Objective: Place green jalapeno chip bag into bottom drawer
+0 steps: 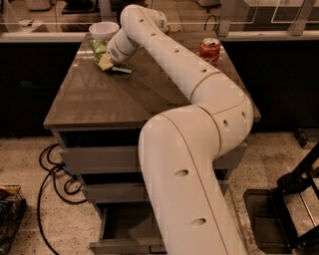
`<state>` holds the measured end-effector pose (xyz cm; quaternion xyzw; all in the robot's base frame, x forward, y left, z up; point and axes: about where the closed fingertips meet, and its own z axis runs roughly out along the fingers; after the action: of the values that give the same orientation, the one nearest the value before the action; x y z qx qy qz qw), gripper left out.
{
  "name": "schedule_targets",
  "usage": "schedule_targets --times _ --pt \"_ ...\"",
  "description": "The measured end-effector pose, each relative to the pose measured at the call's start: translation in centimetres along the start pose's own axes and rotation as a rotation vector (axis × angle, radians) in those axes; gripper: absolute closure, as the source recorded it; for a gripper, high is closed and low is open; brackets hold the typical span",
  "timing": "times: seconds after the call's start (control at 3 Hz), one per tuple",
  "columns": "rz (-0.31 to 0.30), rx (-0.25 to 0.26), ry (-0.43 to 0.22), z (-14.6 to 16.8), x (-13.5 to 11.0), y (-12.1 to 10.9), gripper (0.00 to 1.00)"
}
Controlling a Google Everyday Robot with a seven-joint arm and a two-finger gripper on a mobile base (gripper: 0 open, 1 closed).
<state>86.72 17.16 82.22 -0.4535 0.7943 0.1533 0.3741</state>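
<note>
Pale pincer [107,62] at green bag [98,50], red can [210,50]

A robot test room or lab is shown. This can be told from the speckled hard floor [271,164], black cables [50,172] left loose on it, glass walls [259,15] behind, and a grey drawer cabinet [99,159] set alone. The gripper [113,62] is seen over the far left of the cabinet's brown top [99,99]
</note>
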Motion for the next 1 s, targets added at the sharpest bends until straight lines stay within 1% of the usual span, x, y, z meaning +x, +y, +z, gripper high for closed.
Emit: schedule_targets --times 0.33,0.67,1.0 --pt "-0.019 0.017 0.007 -0.7 -0.7 0.1 1.0" --pt "-0.045 0.058 0.0 -3.3 -1.8 0.3 1.0" --pt "-0.084 0.098 -0.026 -8.2 -2.3 1.8 1.0"
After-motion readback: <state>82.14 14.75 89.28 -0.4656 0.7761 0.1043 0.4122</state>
